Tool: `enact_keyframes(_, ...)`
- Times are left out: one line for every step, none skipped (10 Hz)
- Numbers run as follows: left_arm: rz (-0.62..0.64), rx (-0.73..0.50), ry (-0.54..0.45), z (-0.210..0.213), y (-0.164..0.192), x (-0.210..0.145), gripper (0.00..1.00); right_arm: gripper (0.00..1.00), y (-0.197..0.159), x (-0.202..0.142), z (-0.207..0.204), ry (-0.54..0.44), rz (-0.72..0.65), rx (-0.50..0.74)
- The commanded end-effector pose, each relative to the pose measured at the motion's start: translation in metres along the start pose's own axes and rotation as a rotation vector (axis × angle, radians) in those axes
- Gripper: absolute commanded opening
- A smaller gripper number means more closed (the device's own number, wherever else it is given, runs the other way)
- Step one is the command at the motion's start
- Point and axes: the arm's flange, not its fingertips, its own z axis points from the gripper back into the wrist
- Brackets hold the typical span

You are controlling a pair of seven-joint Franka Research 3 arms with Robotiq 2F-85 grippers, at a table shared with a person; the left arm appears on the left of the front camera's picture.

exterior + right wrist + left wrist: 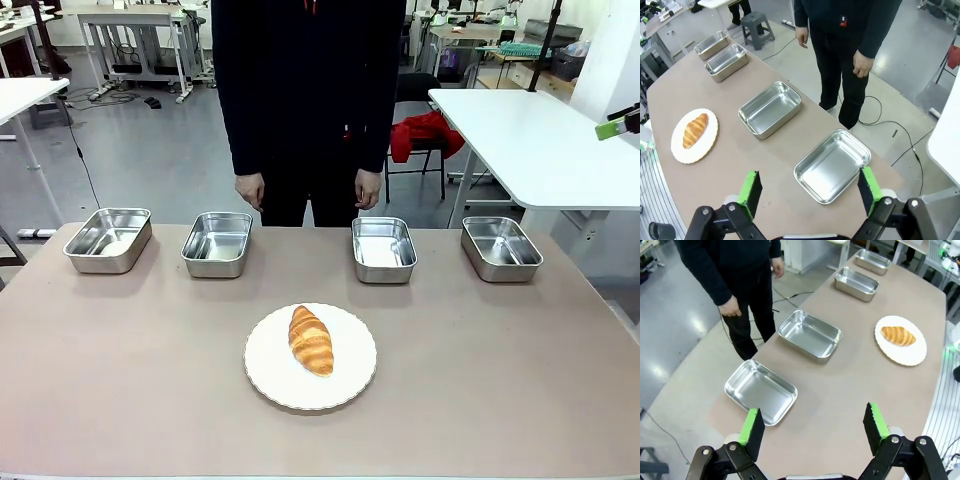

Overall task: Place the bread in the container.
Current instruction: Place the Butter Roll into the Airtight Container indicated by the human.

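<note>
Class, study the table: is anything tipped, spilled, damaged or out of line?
Nothing stands out. The four shiny rectangular stainless-steel pans stand upright and empty in one row. The golden-brown croissant lies whole on the round white plate in front of them, with no spill visible around it.

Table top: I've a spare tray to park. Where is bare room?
Bare: wide stretches left and right of the white plate, and the gap between the left-middle pan and right-middle pan. Crowded: the far edge, from left-end pan to right-end pan.
</note>
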Motion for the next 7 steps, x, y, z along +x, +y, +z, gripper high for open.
enact_keyframes(0.008, 0.007, -0.026, -0.0001, -0.0050, 0.0047, 1.00, 1.00, -0.0042, 0.0018, -0.0004, -0.031, 0.017, -0.005)
enact_keyframes(0.014, 0.011, -0.021, 0.0008, -0.0061, 0.0049, 1.00, 1.00, -0.0041, 0.0028, 0.0013, -0.025, 0.014, -0.011)
enact_keyframes(0.017, 0.015, -0.013, 0.0010, -0.0079, 0.0050, 1.00, 1.00, -0.0040, 0.0039, 0.0025, -0.015, 0.006, -0.023)
enact_keyframes(0.027, 0.016, -0.010, 0.0016, -0.0086, 0.0048, 1.00, 1.00, -0.0042, 0.0044, 0.0024, -0.002, -0.002, -0.027)
enact_keyframes(0.047, 0.029, -0.008, 0.0033, -0.0107, 0.0037, 1.00, 1.00, -0.0038, 0.0040, 0.0036, 0.007, -0.007, -0.031)
enact_keyframes(0.056, 0.033, -0.011, 0.0049, -0.0129, 0.0035, 1.00, 1.00, -0.0033, 0.0034, 0.0056, 0.013, -0.008, -0.040)
enact_keyframes(0.061, 0.033, -0.010, 0.0047, -0.0146, 0.0034, 1.00, 1.00, -0.0037, 0.0030, 0.0072, 0.018, -0.005, -0.047)
